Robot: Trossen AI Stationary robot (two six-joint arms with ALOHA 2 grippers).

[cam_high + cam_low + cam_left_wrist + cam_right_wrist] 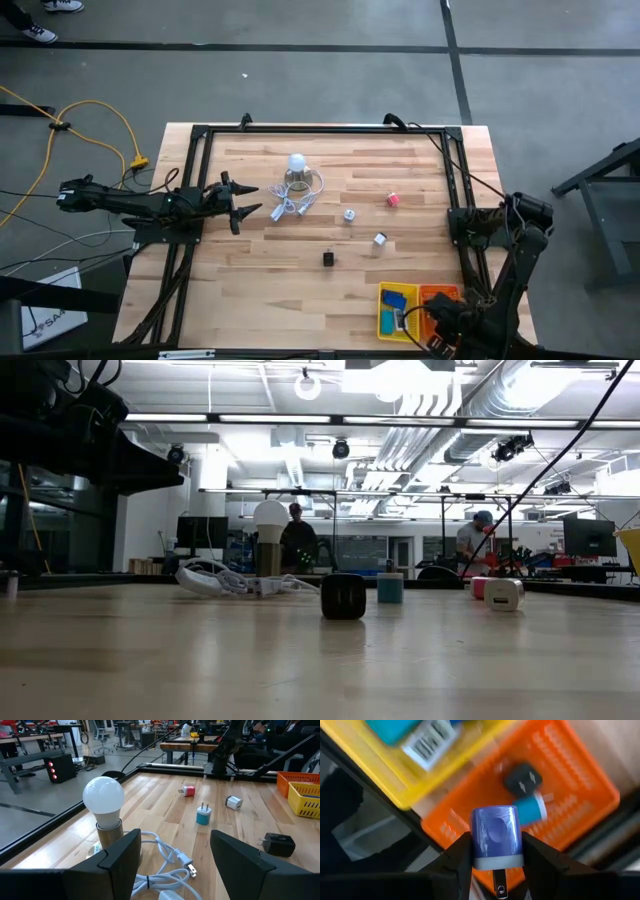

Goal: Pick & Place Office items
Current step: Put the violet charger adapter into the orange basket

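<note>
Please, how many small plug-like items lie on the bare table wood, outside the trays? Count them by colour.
Pink plug: 1
Blue plug: 1
White plug: 1
Black plug: 1
Total: 4
</note>
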